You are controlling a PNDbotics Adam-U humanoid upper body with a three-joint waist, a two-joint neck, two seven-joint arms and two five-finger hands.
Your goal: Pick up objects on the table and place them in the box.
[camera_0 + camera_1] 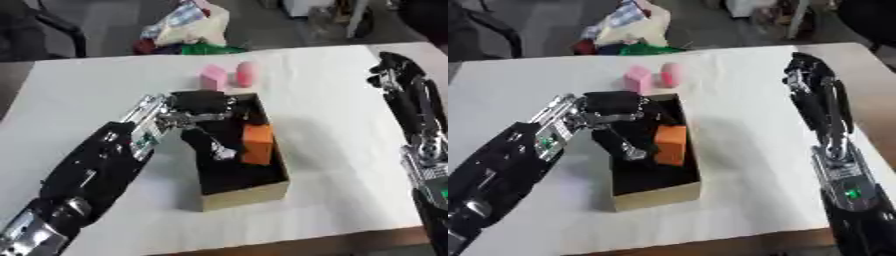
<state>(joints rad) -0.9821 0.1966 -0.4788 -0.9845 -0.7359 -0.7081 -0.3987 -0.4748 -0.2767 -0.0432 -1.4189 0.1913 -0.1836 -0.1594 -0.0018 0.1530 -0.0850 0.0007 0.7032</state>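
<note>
Your white desk (332, 165) carries the dark-lined box (249, 192) near centre. Your left robot hand (194, 116) hangs over the box's 11 o'clock corner, fingers relaxed, reaching inside, gripping nothing. Your right robot hand (805, 70) rests at 2 o'clock; I cannot tell its fingers. An orange block (258, 144) stands inside the box. Two pink objects (213, 76) sit just beyond at 12 o'clock.

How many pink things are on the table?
2: a pink block and a rounder pink object side by side just beyond the box. The left hand may hide more inside.
</note>
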